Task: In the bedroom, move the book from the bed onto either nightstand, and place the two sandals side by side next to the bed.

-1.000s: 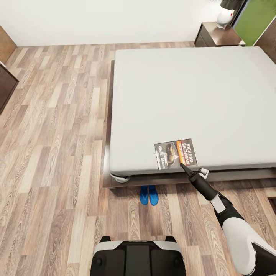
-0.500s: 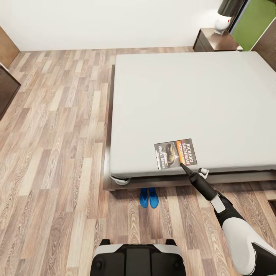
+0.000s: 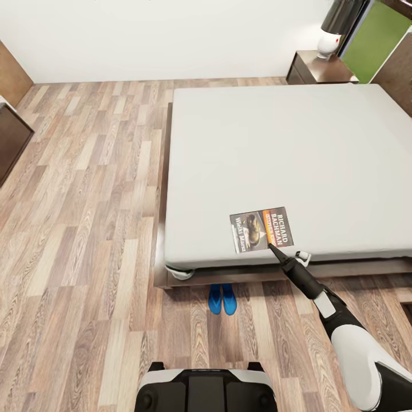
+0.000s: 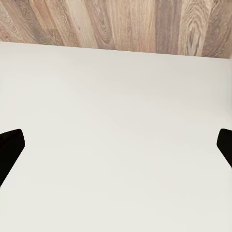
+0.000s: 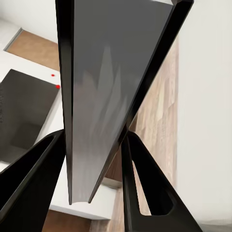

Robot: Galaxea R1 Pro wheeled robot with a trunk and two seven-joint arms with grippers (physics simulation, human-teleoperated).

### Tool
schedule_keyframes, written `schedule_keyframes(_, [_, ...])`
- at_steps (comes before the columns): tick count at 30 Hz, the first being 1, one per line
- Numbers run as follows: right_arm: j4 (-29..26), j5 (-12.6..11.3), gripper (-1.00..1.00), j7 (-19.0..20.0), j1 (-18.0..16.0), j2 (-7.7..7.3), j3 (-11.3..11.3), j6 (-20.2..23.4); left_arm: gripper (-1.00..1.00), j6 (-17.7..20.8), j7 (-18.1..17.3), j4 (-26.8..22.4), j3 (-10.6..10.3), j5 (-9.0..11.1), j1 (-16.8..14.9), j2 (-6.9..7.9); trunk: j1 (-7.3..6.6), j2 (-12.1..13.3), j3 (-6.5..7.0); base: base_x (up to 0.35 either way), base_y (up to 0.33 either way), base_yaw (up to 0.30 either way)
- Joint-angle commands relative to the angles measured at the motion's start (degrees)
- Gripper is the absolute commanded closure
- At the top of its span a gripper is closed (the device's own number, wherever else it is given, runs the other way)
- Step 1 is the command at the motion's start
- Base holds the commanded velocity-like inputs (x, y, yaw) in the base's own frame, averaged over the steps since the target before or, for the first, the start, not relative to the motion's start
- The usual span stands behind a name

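Reaching in from the lower right of the head view with the right gripper (image 3: 273, 248), tip set at the near corner of the book (image 3: 261, 229). Finds that book held up in that gripper, above the grey mattress, just inside its bottom edge. Reads "RICHARD BACHMAN" in white down the cover beside an orange band; leaves the smaller lettering unread, too fine to make out. Places the sandals (image 3: 222, 298) on the plank floor at lower centre, touching side by side against the bed frame, toes tucked under it, so probably already where the task wants them. Puts the nightstand (image 3: 318, 67) at the upper right, well apart from the book, with a white lamp (image 3: 327, 41) on top and a green panel (image 3: 376, 39) beside it.

Looking along the left gripper (image 4: 116, 145) in its wrist view: jaws wide apart, holding nothing, over a pale flat surface with wood floor along the top of the frame.

Looking along the right wrist view: shows a thin dark slab, taken for the book (image 5: 96, 87) seen edge-on, running up between both black fingers (image 5: 29, 183). Judges the jaws clamped on it, a pinch at the edge suiting so thin a thing. Shows no writing from this side.
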Motion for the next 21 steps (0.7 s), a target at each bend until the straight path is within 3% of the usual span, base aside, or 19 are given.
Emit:
schedule_keyframes(1, [0.04,-0.06,1.00,0.21,-0.04,0.06,-0.09,0.60,-1.00,-0.27,0.14,0.07,-0.49,0.36,-0.01,-0.01,0.04,-0.08,0.04,0.000,0.000,0.000])
schedule_keyframes(21, [0.04,-0.06,1.00,0.22,-0.04,0.35,0.49,0.43,-1.00,-0.24,0.15,0.07,-0.49,0.36,0.00,-0.02,0.04,-0.08,1.89,0.000,0.000,0.000])
